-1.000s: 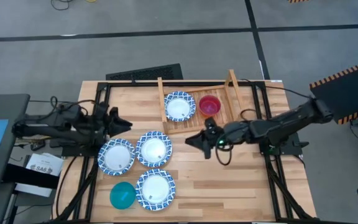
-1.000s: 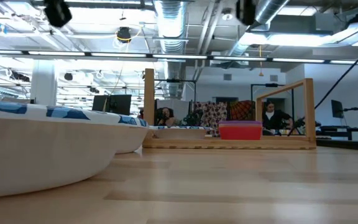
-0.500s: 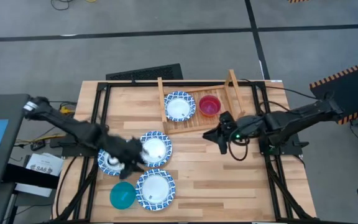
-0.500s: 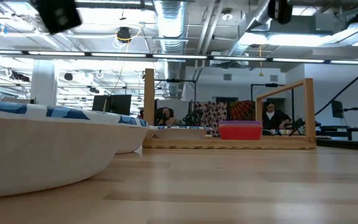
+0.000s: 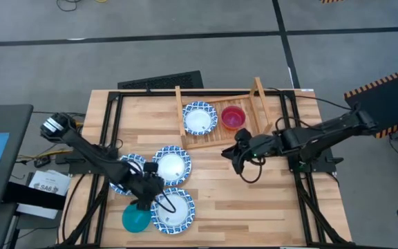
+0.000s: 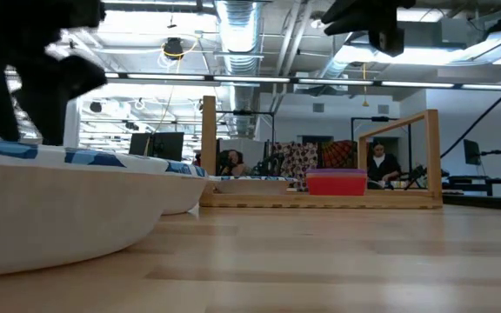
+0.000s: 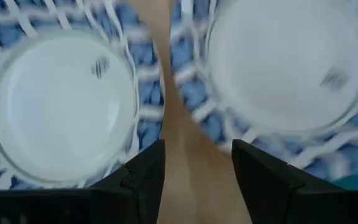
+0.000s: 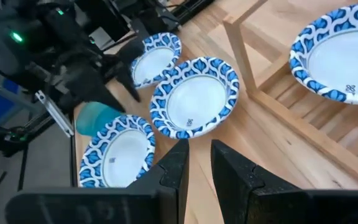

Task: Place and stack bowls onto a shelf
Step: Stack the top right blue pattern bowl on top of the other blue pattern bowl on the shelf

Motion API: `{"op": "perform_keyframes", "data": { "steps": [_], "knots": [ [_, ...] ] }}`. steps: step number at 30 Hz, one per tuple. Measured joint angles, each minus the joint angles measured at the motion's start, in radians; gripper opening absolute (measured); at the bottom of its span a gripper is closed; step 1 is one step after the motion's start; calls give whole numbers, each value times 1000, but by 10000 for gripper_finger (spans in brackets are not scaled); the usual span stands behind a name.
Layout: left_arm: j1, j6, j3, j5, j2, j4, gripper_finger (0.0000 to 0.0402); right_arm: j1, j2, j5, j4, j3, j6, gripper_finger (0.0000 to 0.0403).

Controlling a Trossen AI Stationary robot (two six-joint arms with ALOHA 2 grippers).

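Observation:
The wooden shelf (image 5: 249, 111) at the far middle of the table holds one white bowl with a blue rim (image 5: 199, 118) and a small pinkish-red bowl (image 5: 233, 116). Three more blue-rimmed bowls rest on the table: one on the left (image 5: 124, 174), half under my left arm, one in the middle (image 5: 171, 166) and one nearer (image 5: 173, 210). A teal bowl (image 5: 135, 218) stands beside the near one. My left gripper (image 5: 146, 196) is open and points down over the wood between two patterned bowls (image 7: 61, 115) (image 7: 291, 62). My right gripper (image 5: 235, 160) hovers right of the bowls, narrowly open (image 8: 199, 168).
A black metal frame (image 5: 116, 104) runs around the table's edges. Bare wood lies at the near right (image 5: 254, 207). In the low view the near bowl (image 6: 59, 209) fills the left foreground, and people sit in the room beyond the shelf (image 6: 377, 161).
My left arm has swung from the table's left edge out over the bowls and come down toward the near edge, ending beside the teal bowl. My right gripper has drawn back a little toward the table's right. No bowl has moved.

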Motion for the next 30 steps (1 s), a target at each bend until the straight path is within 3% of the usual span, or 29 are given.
{"op": "perform_keyframes", "data": {
  "steps": [7, 18, 25, 30],
  "knots": [
    [10, 4, 0, -44, 64, -90, 171, 2, 16, 0, 9, 0, 33, 95],
    [9, 83, -4, -143, -4, -89, 171, 0, 16, 0, 29, 0, 33, 95],
    [43, 154, -38, -52, 19, -79, 171, 0, 16, 0, 28, 0, 33, 95],
    [64, 159, -38, -147, 18, -45, 171, 0, 16, 5, 29, 0, 33, 95]
  ]
}}
